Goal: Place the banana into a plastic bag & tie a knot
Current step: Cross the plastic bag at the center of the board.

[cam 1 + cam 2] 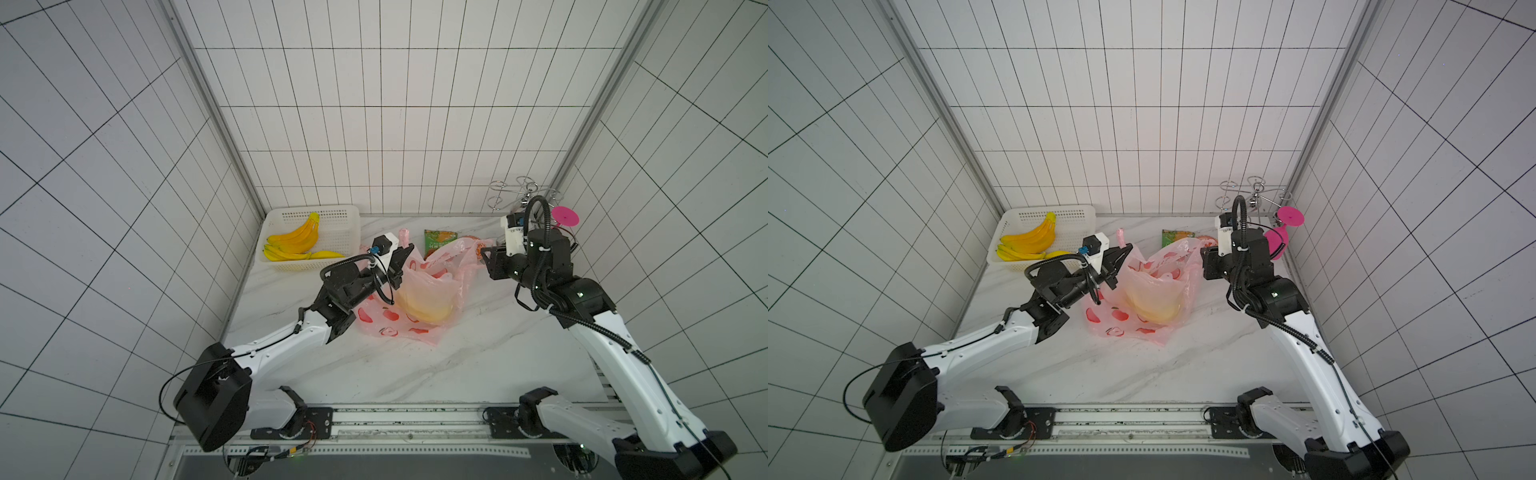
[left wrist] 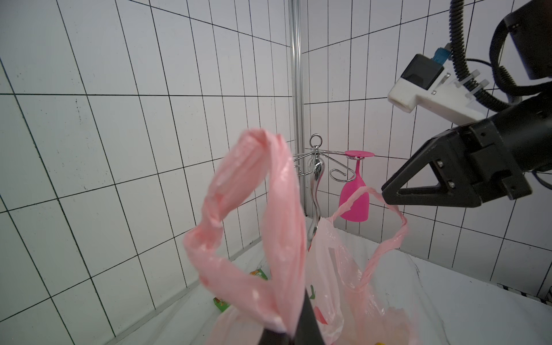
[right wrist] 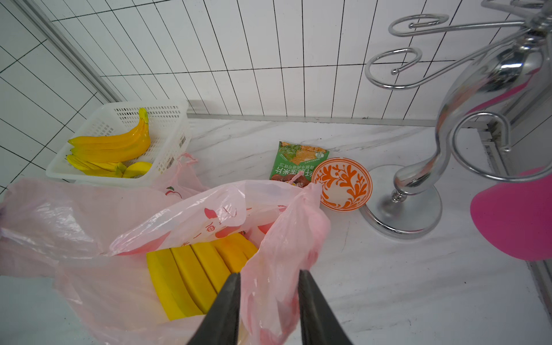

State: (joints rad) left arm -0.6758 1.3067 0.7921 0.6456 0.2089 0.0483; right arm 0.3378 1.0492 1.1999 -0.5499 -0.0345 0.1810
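Observation:
The pink plastic bag (image 1: 419, 299) (image 1: 1154, 291) with red fruit prints stands in the middle of the marble table. A yellow banana (image 3: 191, 274) bunch lies inside it and shows faintly through the film in both top views. My left gripper (image 1: 401, 266) (image 2: 289, 328) is at the bag's left rim, shut on one twisted handle loop (image 2: 254, 209) and holding it up. My right gripper (image 3: 268, 276) (image 1: 484, 253) is at the bag's right rim. Its jaws stand apart, with the bag's other handle side (image 3: 286, 233) hanging loose between them.
A white basket (image 1: 340, 237) with more bananas (image 1: 293, 241) stands at the back left. Behind the bag lie a green snack packet (image 1: 438, 241) and an orange-patterned bowl (image 3: 342, 183). A chrome rack (image 3: 478, 104) holding a pink glass (image 1: 565, 216) stands at the back right, close to my right arm.

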